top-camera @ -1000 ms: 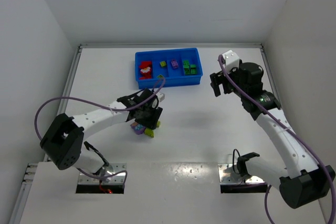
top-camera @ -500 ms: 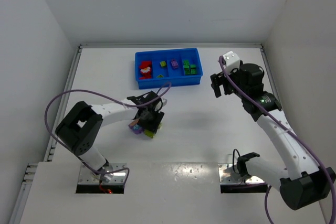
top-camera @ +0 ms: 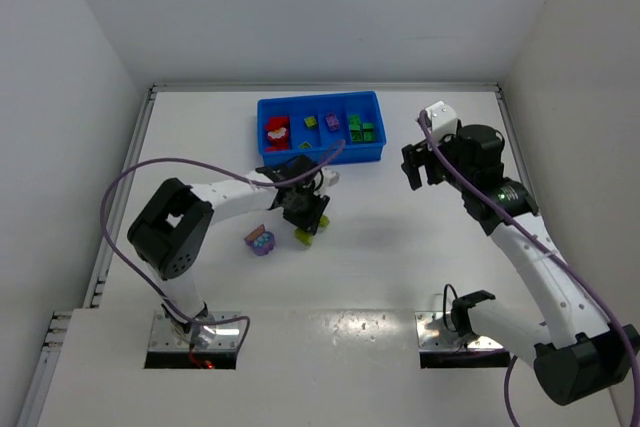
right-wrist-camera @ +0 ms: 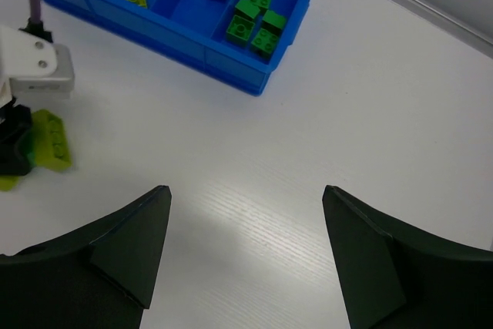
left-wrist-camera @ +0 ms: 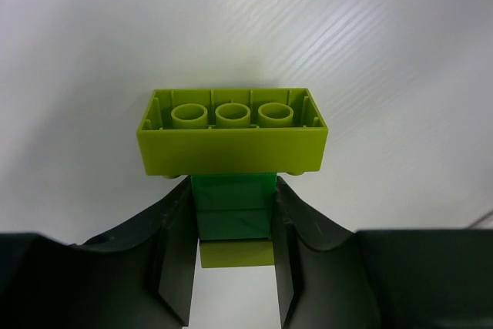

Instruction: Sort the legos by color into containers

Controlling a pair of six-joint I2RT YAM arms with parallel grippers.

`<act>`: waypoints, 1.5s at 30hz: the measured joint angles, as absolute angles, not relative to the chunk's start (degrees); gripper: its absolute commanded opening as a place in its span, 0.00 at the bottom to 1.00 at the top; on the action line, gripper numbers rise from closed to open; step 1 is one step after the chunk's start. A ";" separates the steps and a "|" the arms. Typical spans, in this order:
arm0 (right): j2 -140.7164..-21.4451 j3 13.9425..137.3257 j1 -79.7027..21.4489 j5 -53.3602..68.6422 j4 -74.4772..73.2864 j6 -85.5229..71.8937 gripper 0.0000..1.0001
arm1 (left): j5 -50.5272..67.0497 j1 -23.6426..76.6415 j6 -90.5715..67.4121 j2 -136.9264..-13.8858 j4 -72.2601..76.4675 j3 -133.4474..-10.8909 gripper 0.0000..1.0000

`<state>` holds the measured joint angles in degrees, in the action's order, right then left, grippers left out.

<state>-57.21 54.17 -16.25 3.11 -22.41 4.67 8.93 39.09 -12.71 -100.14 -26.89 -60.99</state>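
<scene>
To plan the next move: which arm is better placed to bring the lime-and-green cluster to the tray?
Left. The left fingers are shut on the cluster, near the tray. The right fingers are open, empty and apart from it.

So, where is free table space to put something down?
Bare table lies in the middle, between the left pincer and the right arm, and left of the blue tray. Crowded: around the pincer's yellow-green brick cluster and the purple brick beside it.
</scene>
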 measured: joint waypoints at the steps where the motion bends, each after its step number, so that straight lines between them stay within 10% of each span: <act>1: -57.28 54.17 -16.25 3.73 -22.35 4.38 0.80 | 10.22 38.85 -11.79 -100.18 -26.30 -62.22 0.00; 22: -69.60 51.46 -14.81 44.66 -10.15 -26.17 0.90 | 38.37 30.98 -7.99 -86.39 -10.76 -59.46 0.00; 45: -60.18 44.16 -29.95 28.60 -4.32 12.86 0.78 | 36.67 17.93 -50.41 -91.22 2.28 -59.53 0.00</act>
<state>-60.18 44.16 -29.95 28.60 -4.32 12.86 36.67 17.93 -50.41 -91.22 2.28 -59.53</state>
